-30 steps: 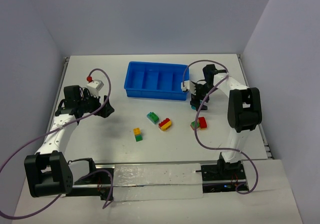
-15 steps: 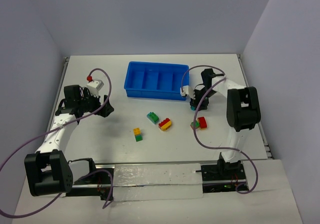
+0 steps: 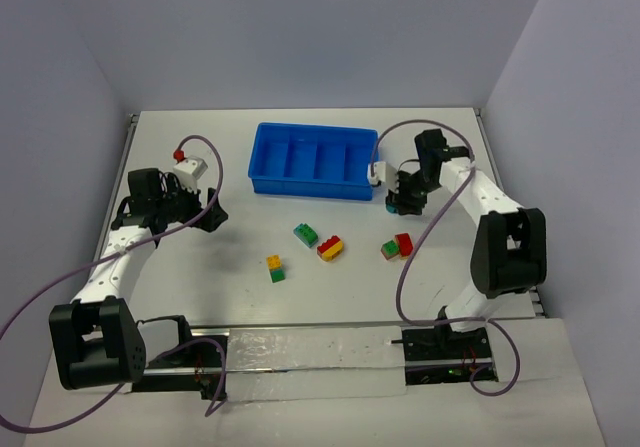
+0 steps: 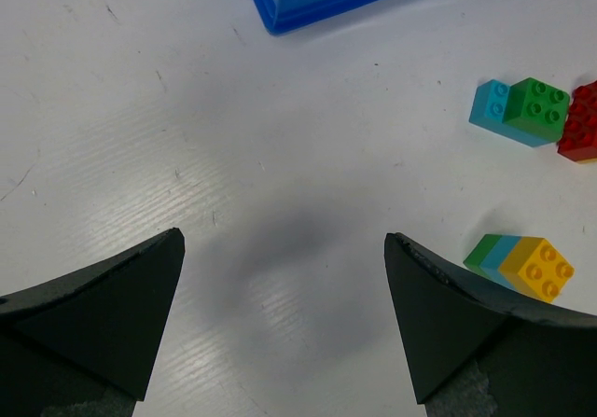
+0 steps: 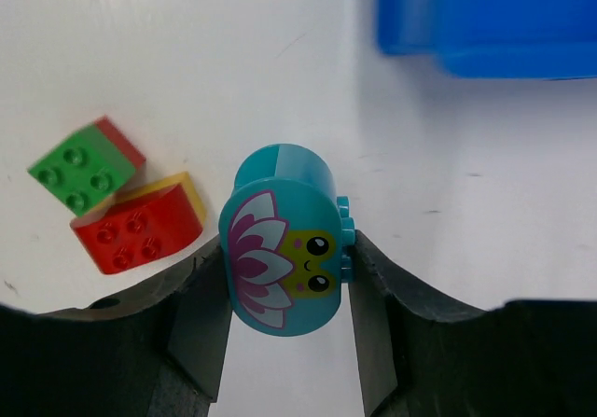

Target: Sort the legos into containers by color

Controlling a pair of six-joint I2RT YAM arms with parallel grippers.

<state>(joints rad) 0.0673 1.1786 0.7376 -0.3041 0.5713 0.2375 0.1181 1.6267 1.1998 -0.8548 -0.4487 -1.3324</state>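
The right gripper (image 5: 284, 277) pinches a teal brick (image 5: 280, 240), printed with a flower face, between its fingers. It is just off the right end of the tray (image 3: 300, 188), which sits toward the worktop's far edge. The left gripper (image 4: 284, 249) hangs wide open and empty near the left edge. Mid-worktop lie a teal-green pair (image 3: 306, 234), a red-yellow pair (image 3: 330, 248), a yellow-green pair (image 3: 275, 268) and, nearer the right edge, touching green and red bricks (image 3: 397, 246).
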